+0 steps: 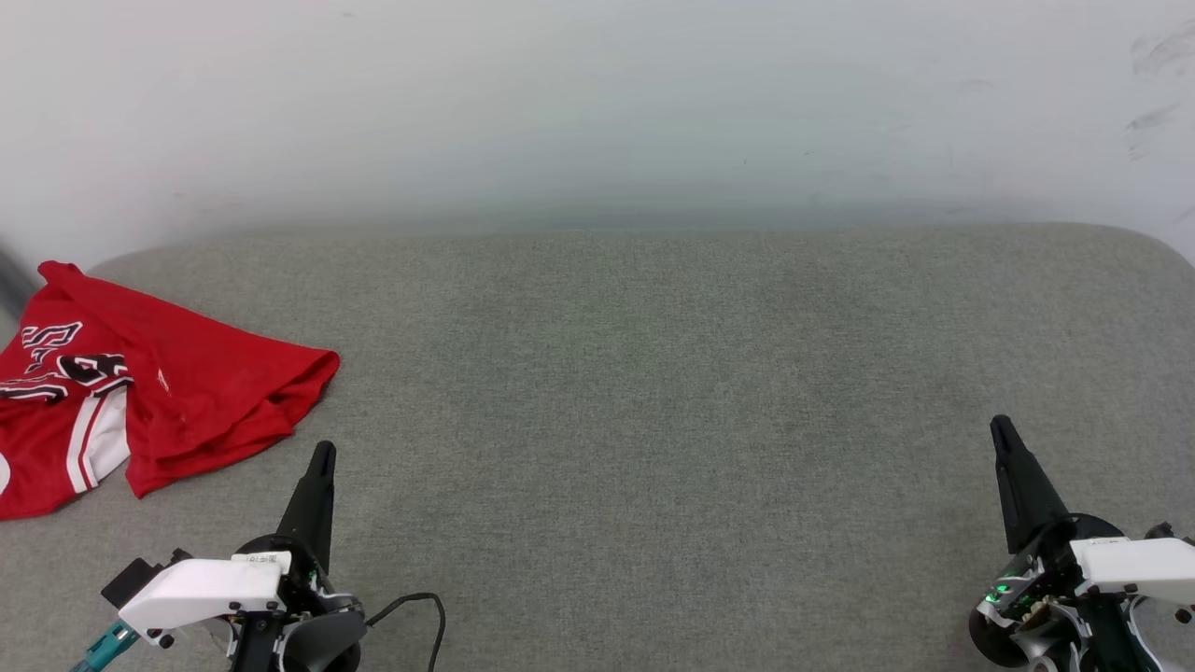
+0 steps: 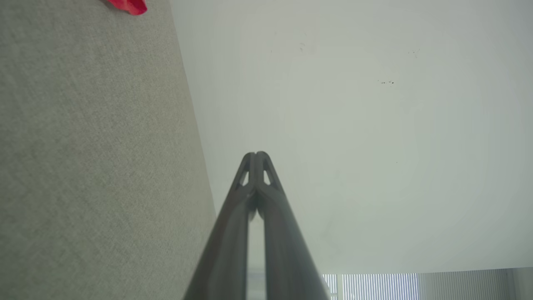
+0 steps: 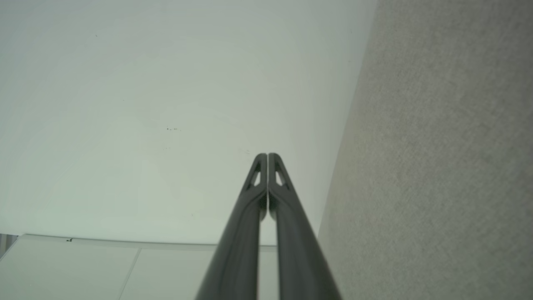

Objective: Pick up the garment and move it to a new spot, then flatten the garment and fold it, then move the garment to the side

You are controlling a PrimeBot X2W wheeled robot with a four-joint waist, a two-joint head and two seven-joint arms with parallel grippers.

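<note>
1. garment (image 1: 187, 383): red basketball jersey shirt of smooth fabric, with a white short sleeve, red-white striped trim and black white-outlined letters on the part facing up. it lies crumpled and folded over itself. its left part is cut off by the edge of the head view. one red corner of the garment (image 2: 131, 6) shows at the top of the left wrist view.
2. surface (image 1: 653, 392): grey woven-fabric surface with a rounded far corner. it carries the garment at its left end and stretches away from the garment to the right.
3. left gripper (image 1: 323, 455): two long dark fingers pressed together with nothing between them, on a white wrist housing. it is near the garment, just right of the lower hem, and does not touch it. the tips point toward the wall.
4. right gripper (image 1: 1001, 429): the same build, with fingers pressed together and nothing pinched. it is well apart from the garment, at the opposite end of the surface.
5. wall (image 1: 597, 112): pale, plain wall rising behind the garment and the surface.
6. scuff marks (image 1: 1153, 56): faint dark smears on the wall, at the corner farthest from the garment.
7. black cable (image 1: 425, 607): thin loop beside the left gripper's base, on the side away from the garment.
8. teal connector (image 1: 98, 647): small plug at the left wrist, on the near side of the garment.
</note>
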